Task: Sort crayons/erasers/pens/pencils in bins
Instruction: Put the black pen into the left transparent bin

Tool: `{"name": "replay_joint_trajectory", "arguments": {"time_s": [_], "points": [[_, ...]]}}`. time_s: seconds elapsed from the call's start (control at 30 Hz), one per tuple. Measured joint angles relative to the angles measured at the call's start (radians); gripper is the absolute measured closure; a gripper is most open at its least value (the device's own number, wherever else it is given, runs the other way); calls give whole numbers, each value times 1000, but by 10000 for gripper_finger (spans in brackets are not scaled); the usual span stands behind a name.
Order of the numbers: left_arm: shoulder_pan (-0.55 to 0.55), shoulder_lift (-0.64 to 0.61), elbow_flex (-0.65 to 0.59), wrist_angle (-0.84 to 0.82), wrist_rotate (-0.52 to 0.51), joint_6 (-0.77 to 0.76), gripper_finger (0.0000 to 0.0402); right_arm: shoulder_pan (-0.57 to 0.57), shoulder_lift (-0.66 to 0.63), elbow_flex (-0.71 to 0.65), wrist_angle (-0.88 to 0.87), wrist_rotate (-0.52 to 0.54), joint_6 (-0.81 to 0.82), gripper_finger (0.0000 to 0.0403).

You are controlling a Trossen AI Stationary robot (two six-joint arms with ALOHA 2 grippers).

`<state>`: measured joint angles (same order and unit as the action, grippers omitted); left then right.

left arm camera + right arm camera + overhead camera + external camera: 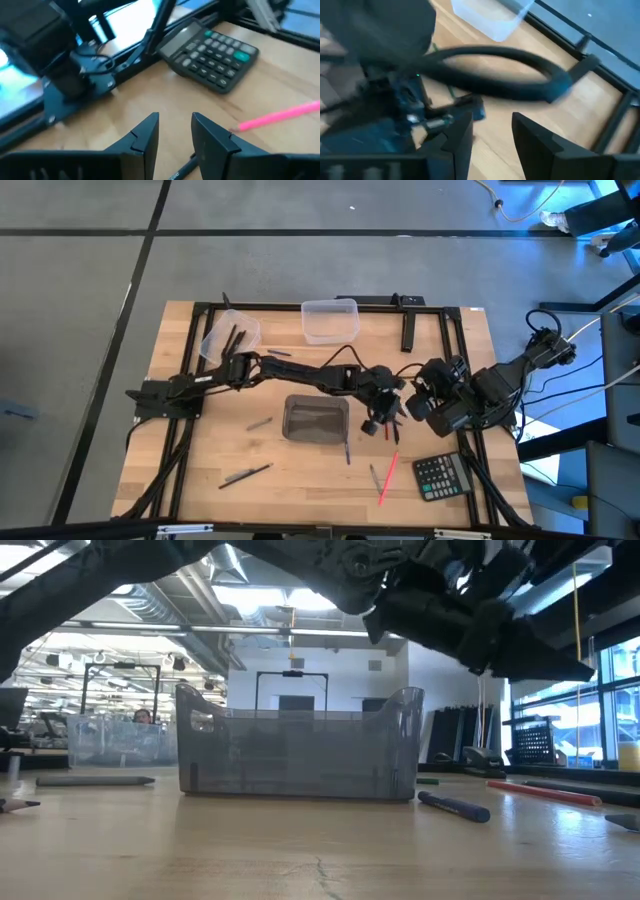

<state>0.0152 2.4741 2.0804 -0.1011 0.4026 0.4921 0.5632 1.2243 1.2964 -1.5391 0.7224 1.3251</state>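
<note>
You are hovering the left gripper (pixel 175 131), jaws apart, over a pen (pixel 347 450); be lowering squarely astride it before closing.

the smoky grey bin (pixel 316 419) stands upright near the middle of the table, with nothing lying inside. a clear bin (pixel 330 320) sits at the far edge, and another clear bin (pixel 229 335), tilted, holds dark sticks toward the far left corner. loose on the table lie a pink crayon (pixel 387 477) near the front edge, a grey pencil (pixel 246 473) front left, a short grey stick (pixel 260 422) just left of the grey bin, and a dark pen (pixel 347 452) before it.
</note>
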Motion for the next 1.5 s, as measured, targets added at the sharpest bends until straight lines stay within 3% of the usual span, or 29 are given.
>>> {"name": "replay_joint_trajectory", "arguments": {"time_s": [0.1,0.3,0.6,1.07,1.5], "points": [[23,0,0,-4,82,128,294,-35,-2,34,-36,-11,-27,262],[54,0,0,-4,247,391,294,-141,-23,137,-31,15,-244,262],[87,84,0,93,310,436,294,-246,-35,165,-34,33,-337,262],[92,108,0,99,250,460,294,-256,-35,97,-22,-32,-204,262],[102,-17,0,61,-142,212,294,-255,-102,-116,-32,-157,33,262]]}}
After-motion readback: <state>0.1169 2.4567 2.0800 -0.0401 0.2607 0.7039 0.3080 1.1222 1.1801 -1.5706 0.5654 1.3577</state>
